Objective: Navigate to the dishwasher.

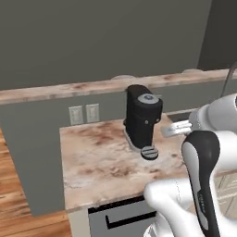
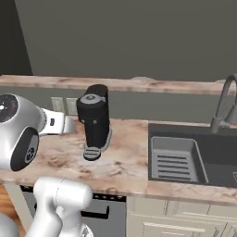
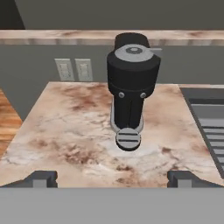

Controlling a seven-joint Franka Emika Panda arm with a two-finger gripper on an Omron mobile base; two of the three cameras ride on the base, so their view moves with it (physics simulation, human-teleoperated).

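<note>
Hovering above the marbled stone tabletop (image 3: 65, 131), the gripper (image 3: 112, 179) has its fingers apart, facing a black coffee machine (image 3: 130, 94); the grey metal dishwasher (image 1: 122, 220) sits directly below the tabletop edge.

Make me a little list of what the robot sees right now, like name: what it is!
dishwasher: grey front with black bar handle, under the counter, right in front of the robot
counter: marbled brown and cream top
coffee machine: black, standing upright on the counter
sink: dark basin to the right of the coffee machine
faucet: grey, curved, behind the sink
wall sockets: two, behind the counter
gripper: open, holding nothing
</note>
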